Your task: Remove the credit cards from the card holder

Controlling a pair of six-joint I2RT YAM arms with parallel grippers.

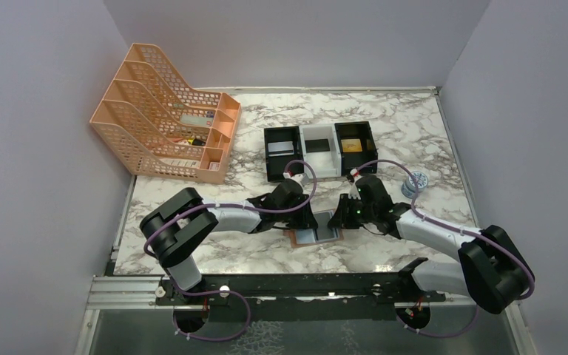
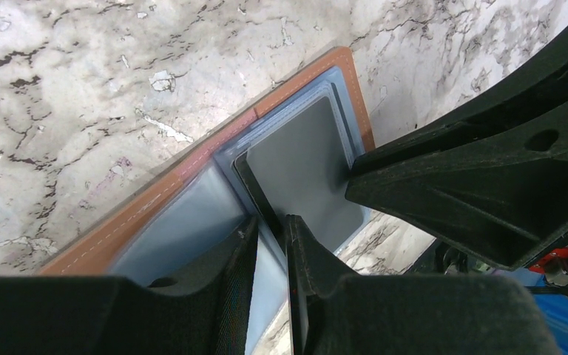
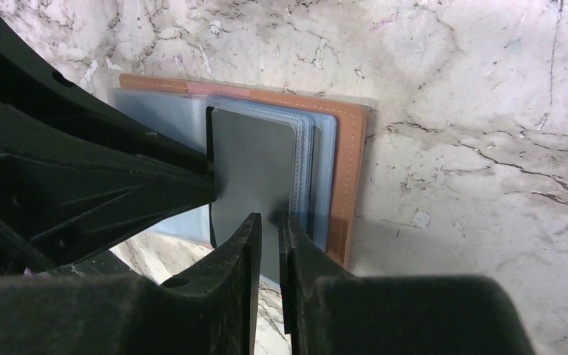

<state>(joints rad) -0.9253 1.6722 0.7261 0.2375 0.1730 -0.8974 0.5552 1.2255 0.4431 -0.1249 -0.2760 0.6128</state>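
The card holder [image 1: 302,237] lies open on the marble near the front edge, tan leather [image 2: 155,192] with blue-grey lining [image 3: 325,148]. A dark grey credit card [image 2: 303,159] [image 3: 255,159] sits in its right-hand pocket. My left gripper [image 1: 309,220] [image 2: 270,225] is down at the card's left edge, its jaws a narrow slit with the card's edge running into it. My right gripper [image 1: 342,220] [image 3: 270,222] bears on the card's right half, jaws almost together with nothing between them. The other arm's fingers [image 2: 414,185] [image 3: 140,185] fill part of each wrist view.
An orange mesh file rack [image 1: 166,111] stands at the back left. A row of black and white box trays [image 1: 318,132] sits behind the wallet, and the right-hand one holds a gold card [image 1: 351,146]. A small round blue-white object [image 1: 416,181] lies to the right. Walls close in on three sides.
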